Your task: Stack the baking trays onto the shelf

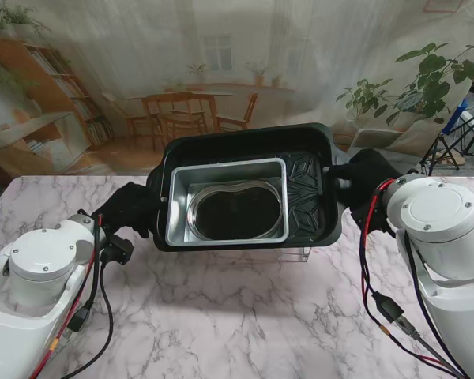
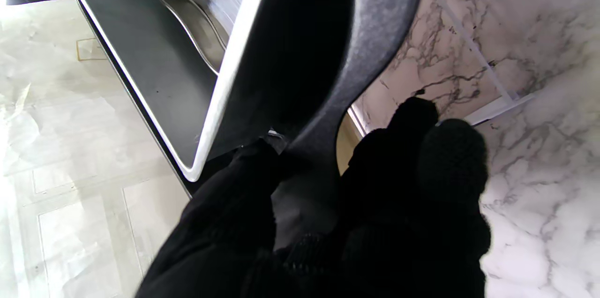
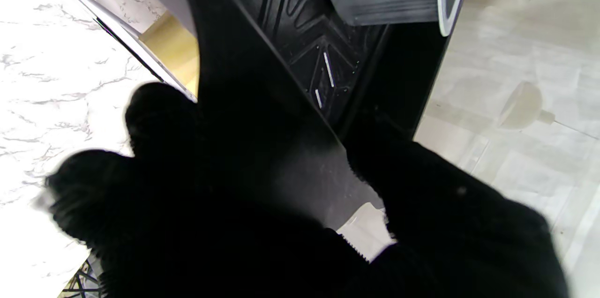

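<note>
Two hands carry the large black patterned baking tray (image 1: pixel 308 185), left hand (image 1: pixel 130 209) gripping at nine o'clock, right hand (image 1: pixel 367 185) at three. Nested inside: rectangular silver metal tray (image 1: pixel 178 197). Placement seems nearly finished; the clear acrylic shelf (image 1: pixel 306 253) beneath is mostly hidden, contact uncertain.

White rounded arm housings (image 1: pixel 39 272), black-gloved left hand (image 1: pixel 126 209) and right hand (image 1: pixel 371 181), red and black cables (image 1: pixel 375 276)

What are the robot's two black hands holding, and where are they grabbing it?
Both hold the big black baking tray. The left hand grips its left end rim, the right hand its right end rim. A silver tray rides inside it.
</note>
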### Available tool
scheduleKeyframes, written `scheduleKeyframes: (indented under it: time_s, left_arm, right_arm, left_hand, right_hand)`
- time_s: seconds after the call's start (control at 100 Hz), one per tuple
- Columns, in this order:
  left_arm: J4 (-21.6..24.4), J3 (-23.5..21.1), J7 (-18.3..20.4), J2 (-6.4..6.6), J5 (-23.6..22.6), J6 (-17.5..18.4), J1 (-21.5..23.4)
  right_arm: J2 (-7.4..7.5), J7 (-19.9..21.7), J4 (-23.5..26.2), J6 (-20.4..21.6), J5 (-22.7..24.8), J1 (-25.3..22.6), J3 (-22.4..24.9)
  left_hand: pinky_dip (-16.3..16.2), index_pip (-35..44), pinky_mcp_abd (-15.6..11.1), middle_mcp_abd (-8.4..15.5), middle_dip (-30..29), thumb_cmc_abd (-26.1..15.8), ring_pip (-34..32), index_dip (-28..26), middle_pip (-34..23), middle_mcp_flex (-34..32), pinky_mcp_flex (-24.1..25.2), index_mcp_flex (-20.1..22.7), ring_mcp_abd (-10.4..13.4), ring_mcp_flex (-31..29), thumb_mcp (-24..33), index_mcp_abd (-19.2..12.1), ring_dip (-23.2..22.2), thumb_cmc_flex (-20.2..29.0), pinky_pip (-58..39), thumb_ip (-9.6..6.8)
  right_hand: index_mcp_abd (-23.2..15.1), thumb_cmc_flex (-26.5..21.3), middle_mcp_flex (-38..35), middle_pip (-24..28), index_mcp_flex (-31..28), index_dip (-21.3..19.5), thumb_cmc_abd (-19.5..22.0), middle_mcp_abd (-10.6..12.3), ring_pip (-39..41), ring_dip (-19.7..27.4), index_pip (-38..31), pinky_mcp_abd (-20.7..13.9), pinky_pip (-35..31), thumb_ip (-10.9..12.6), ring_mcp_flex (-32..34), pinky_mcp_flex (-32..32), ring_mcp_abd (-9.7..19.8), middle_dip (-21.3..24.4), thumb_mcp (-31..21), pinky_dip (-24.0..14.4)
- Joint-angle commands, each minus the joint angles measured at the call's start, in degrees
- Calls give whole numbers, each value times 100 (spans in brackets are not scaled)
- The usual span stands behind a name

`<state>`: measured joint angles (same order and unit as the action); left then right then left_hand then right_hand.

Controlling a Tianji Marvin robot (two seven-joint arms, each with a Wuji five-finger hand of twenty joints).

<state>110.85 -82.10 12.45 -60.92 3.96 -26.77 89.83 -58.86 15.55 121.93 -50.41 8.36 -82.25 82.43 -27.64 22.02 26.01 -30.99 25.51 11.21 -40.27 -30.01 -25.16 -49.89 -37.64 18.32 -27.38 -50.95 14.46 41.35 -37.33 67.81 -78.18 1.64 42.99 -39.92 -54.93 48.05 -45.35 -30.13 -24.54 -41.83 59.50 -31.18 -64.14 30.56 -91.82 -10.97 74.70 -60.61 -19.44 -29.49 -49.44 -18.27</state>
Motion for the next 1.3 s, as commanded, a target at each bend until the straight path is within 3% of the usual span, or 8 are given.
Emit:
scheduleKeyframes:
  time_s: [0.0,0.42,1.29]
  left_arm:
    - [713,405,420,-272,250,316,-172]
    - [384,705,210,-349,155,60,-671]
    - [-825,1299,-348,-624,106,-501,-1972]
  right_arm:
    - [-269,373,299,195,-338,-38,-463]
    - [-359,151,-229,22,-319,337,-656]
    - [-795,-731,-1304,-274,-689,1035,-1039]
  left_hand:
    - [50,639,-927,1382,97,97,-229,-61,-132,-528,-279,2210,180,-186,246,-2280,-101,616,-183,-52]
    - [41,644,-949,1404,117,99,-247,-79,-147,-540,-297,2235,203,-208,233,-2307,-121,616,-208,-53]
    - [60,659,-1006,1444,148,83,-243,-79,-151,-520,-296,2234,244,-199,203,-2357,-148,616,-206,-36]
  right_hand:
    - [-3777,-98,-810,192,-747,56,-195,2330,349,30,-40,-320,-147,-72,-31,-142,449,-114,-90,55]
    - [-3802,-113,-764,173,-728,62,-165,2326,273,59,-35,-332,-110,-98,-40,-80,438,-113,-55,65]
    - [-3852,-174,-660,136,-646,108,-96,2356,67,125,-31,-346,-27,-175,-41,62,439,-90,37,60]
